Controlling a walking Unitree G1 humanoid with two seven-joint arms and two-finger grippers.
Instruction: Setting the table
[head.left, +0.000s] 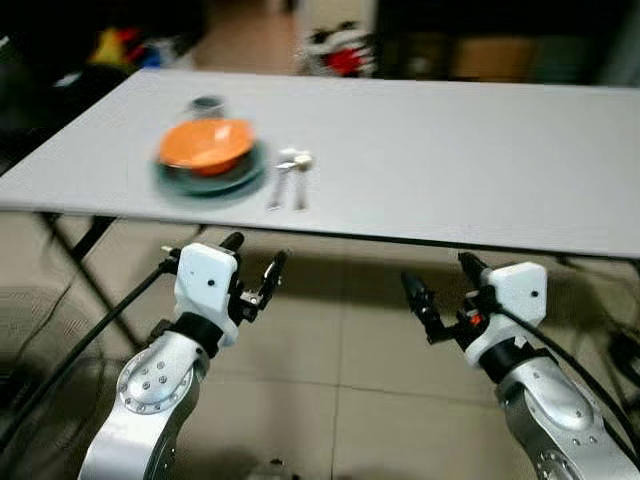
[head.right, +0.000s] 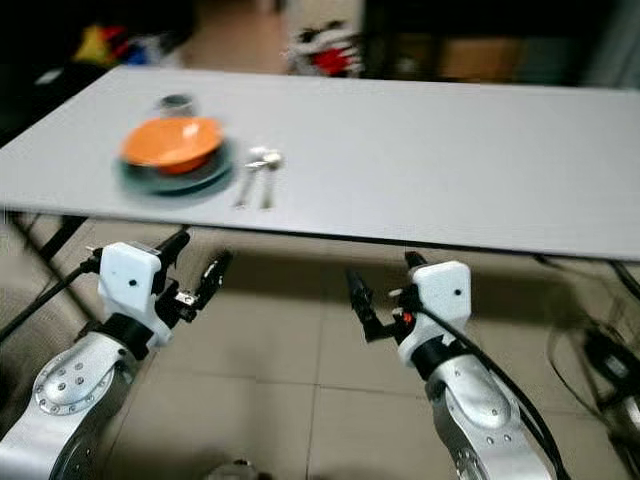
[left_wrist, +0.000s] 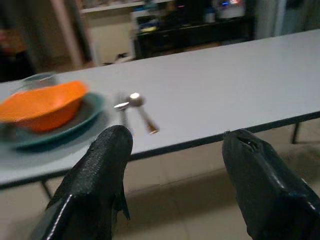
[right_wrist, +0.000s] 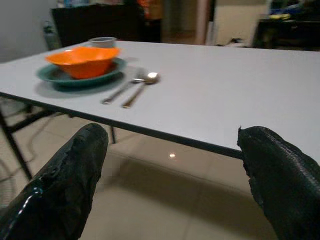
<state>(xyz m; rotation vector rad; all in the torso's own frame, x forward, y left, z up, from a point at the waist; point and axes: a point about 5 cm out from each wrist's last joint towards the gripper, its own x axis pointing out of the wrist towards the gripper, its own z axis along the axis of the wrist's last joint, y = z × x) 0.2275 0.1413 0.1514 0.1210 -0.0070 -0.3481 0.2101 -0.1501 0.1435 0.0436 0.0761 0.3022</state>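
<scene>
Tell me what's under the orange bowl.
The orange bowl sits on a teal plate on the table. The plate's centre is covered by the bowl, so anything there can't be seen.

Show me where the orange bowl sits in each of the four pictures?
Left eye view: orange bowl upper left, on the green plate.
Right eye view: upper left.
Left wrist view: far left.
Right wrist view: upper left.
Shared landmark: the fork and spoon beside the plate.

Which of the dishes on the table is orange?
The bowl. It sits on the dark green plate; the small grey cup stands behind them.
</scene>
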